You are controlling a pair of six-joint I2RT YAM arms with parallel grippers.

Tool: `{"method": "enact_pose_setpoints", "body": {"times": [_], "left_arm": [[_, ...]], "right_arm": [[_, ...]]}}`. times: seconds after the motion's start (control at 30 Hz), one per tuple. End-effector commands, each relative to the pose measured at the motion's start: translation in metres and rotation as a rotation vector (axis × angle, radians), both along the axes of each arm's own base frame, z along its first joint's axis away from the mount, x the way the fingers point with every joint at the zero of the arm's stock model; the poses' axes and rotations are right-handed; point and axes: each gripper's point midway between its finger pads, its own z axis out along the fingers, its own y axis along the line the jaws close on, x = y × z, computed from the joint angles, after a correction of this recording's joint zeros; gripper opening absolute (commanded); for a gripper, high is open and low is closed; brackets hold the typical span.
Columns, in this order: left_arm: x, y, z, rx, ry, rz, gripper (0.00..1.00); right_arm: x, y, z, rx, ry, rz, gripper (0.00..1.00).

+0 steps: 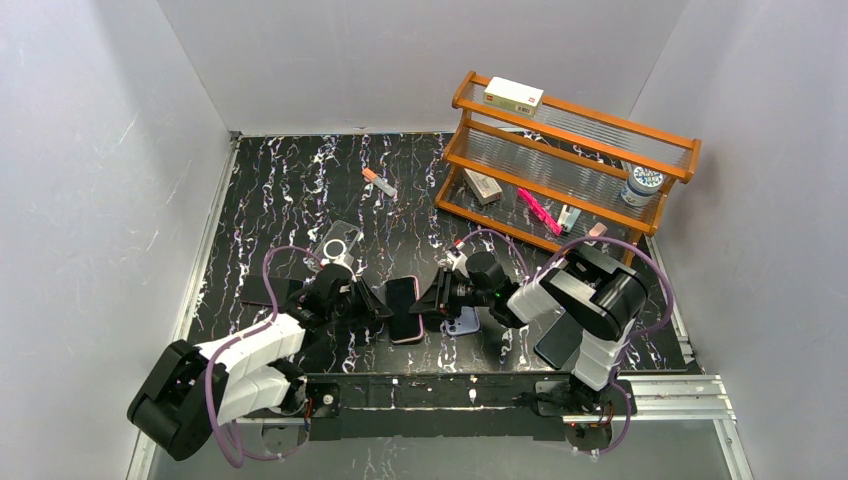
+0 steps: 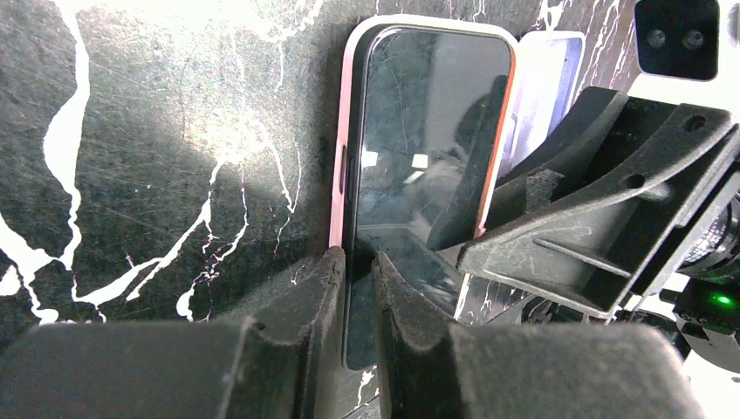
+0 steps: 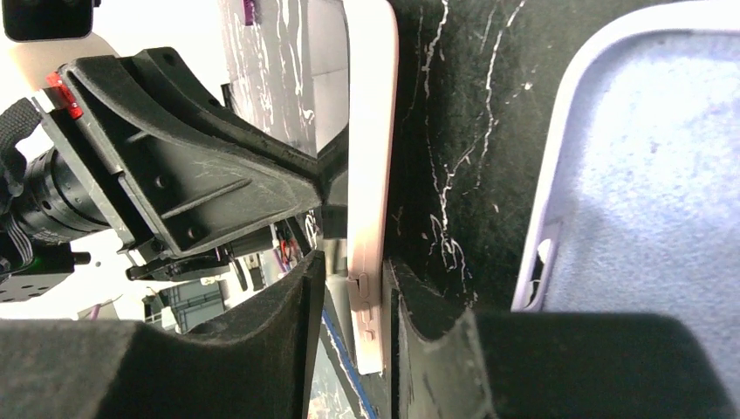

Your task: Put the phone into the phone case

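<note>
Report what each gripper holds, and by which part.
Both grip the black-screened phone in its pink case: the left gripper on one long edge, the right gripper on the opposite long edge.

held phone (image 2: 428, 131) 1 | pink case (image 3: 371, 131) 1 | lavender case (image 3: 646, 175) 1 | rack (image 1: 600, 116) 1

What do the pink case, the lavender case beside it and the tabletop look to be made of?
Pink case: probably silicone or soft plastic; matte, smooth, with moulded side buttons. Lavender case: similar matte shell, with a fuzzy, cloth-like lining inside. Tabletop: black marble-patterned sheet, glossy with fine scratches and glare; likely laminate or vinyl, not certain.
</note>
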Motion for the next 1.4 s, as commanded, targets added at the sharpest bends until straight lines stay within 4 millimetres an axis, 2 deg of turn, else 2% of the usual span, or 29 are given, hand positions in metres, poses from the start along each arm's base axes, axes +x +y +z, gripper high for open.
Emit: {"method": "enact_pose_setpoints", "body": {"times": [0.0,0.13,0.33,0.57,0.7,0.8,0.93,1.0,1.07,1.2,1.37], "left_arm": [[-0.024,-0.010,-0.004,-0.046,0.068,-0.078,0.14],[-0.029,-0.011,-0.008,-0.057,0.097,-0.082,0.12],[-0.029,-0.013,-0.006,-0.075,0.103,-0.075,0.11],[-0.026,-0.024,0.006,-0.155,0.081,-0.081,0.11],[-0.022,-0.023,0.009,-0.144,0.069,-0.077,0.12],[-0.017,-0.015,0.012,-0.080,0.051,-0.060,0.13],[-0.002,-0.016,0.048,-0.095,-0.059,-0.044,0.26],[0.000,-0.010,0.057,-0.048,-0.075,-0.049,0.33],[0.006,-0.007,0.070,-0.014,-0.099,-0.056,0.42],[0.015,-0.011,0.106,-0.021,-0.164,-0.074,0.73],[0.020,-0.015,0.146,-0.028,-0.224,-0.116,0.94]], "right_arm": [[0.001,0.020,0.029,0.107,-0.053,0.053,0.38],[0.005,0.017,0.023,0.069,-0.070,0.036,0.39],[0.004,0.019,0.025,0.086,-0.072,0.046,0.39],[0.003,0.021,0.026,0.095,-0.088,0.059,0.39],[0.000,0.023,0.032,0.109,-0.100,0.078,0.33],[0.000,0.022,0.038,0.112,-0.117,0.085,0.28],[0.001,0.017,0.049,0.111,-0.162,0.078,0.11],[0.003,0.013,0.053,0.103,-0.174,0.073,0.01],[0.006,0.008,0.063,0.121,-0.184,0.067,0.01],[0.009,0.000,0.084,0.156,-0.221,0.064,0.01],[0.011,-0.012,0.111,0.187,-0.287,0.071,0.01]]}}
